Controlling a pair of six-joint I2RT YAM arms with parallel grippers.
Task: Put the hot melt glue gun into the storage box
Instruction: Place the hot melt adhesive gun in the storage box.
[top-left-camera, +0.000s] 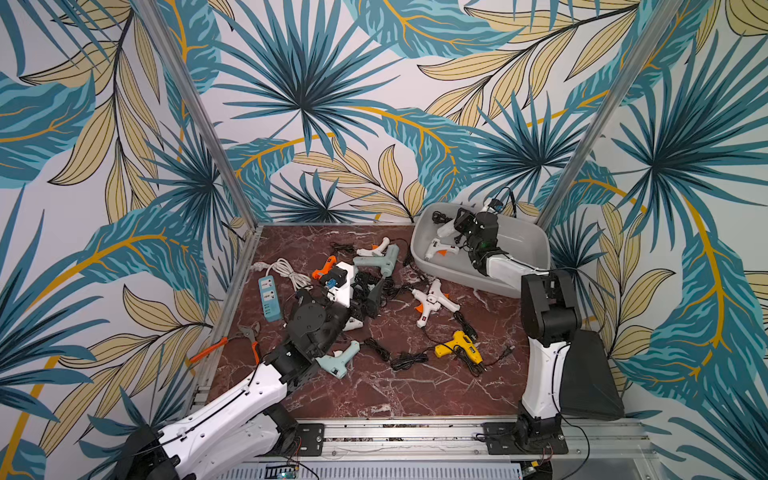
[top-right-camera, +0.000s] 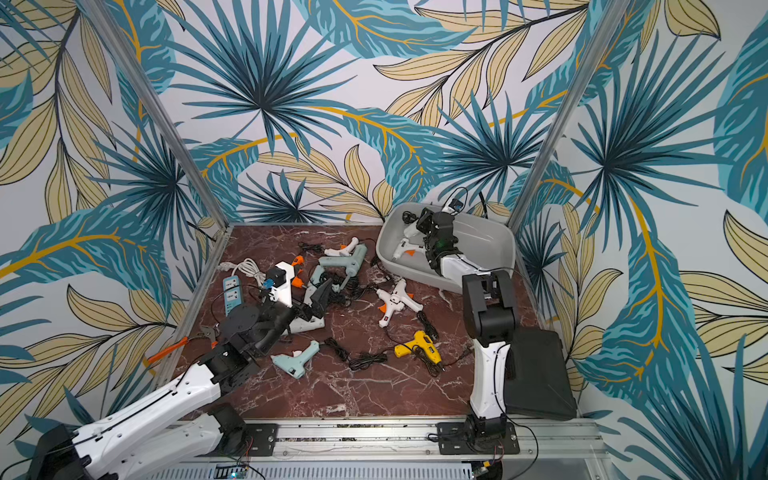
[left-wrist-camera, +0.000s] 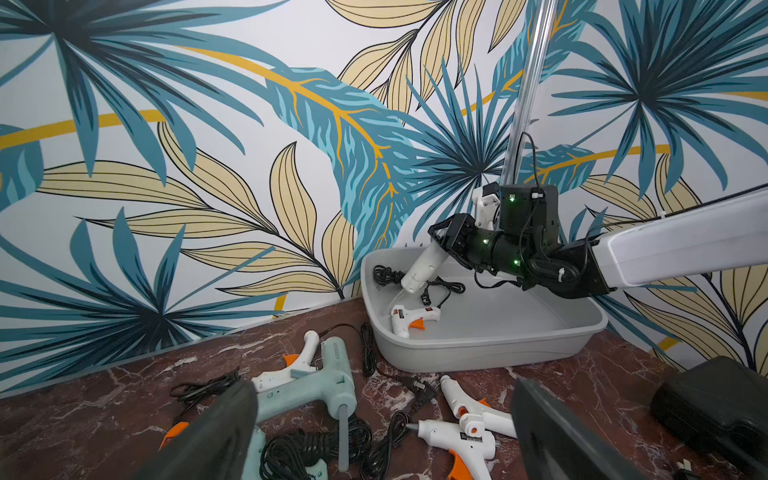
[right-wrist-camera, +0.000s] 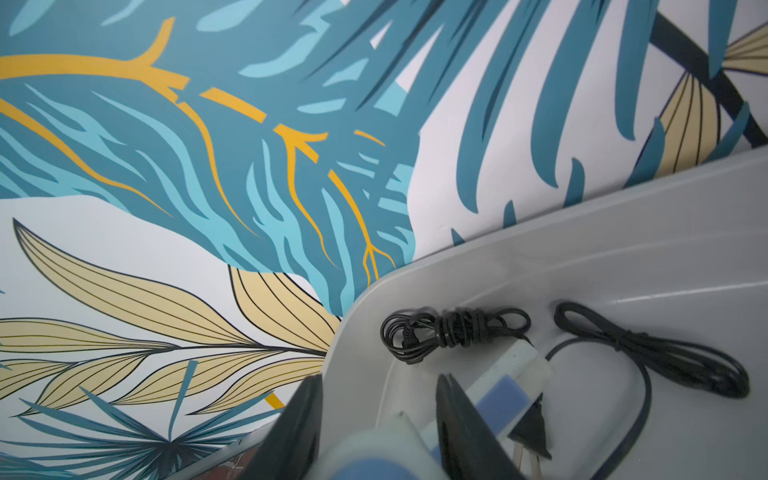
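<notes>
now right gripper (left-wrist-camera: 442, 247), clamped narrow on the white glue gun (left-wrist-camera: 419, 270), should dip lower before releasing inside the storage box (left-wrist-camera: 490, 357) (left gripper (left-wrist-camera: 384, 419) wide, empty).

One storage box (top-left-camera: 525, 245) stands at the far right. Inside it are two white glue guns, a tilted gun (top-left-camera: 445, 227) and a flat-lying gun (top-left-camera: 440, 248), plus two black cord bundles (right-wrist-camera: 453, 328) (right-wrist-camera: 665, 361).

On the open table six glue guns show plainly:
- a small white gun (top-left-camera: 374, 249) and a large mint gun (top-left-camera: 386, 257) at the far middle
- two crossed white guns (left-wrist-camera: 461, 442) (left-wrist-camera: 455, 397) in the centre
- a yellow gun (top-left-camera: 457, 347) at the near right
- a smaller mint gun (top-left-camera: 338, 359) at the near left

Left of centre a half-covered cluster with orange parts (top-left-camera: 325, 268) probably hides one or two more guns.

There is also one blue power strip (top-left-camera: 269, 297) and one pair of orange-handled cutters (top-left-camera: 216, 347) at the left, and one black case (top-left-camera: 590, 374) at the near right.
</notes>
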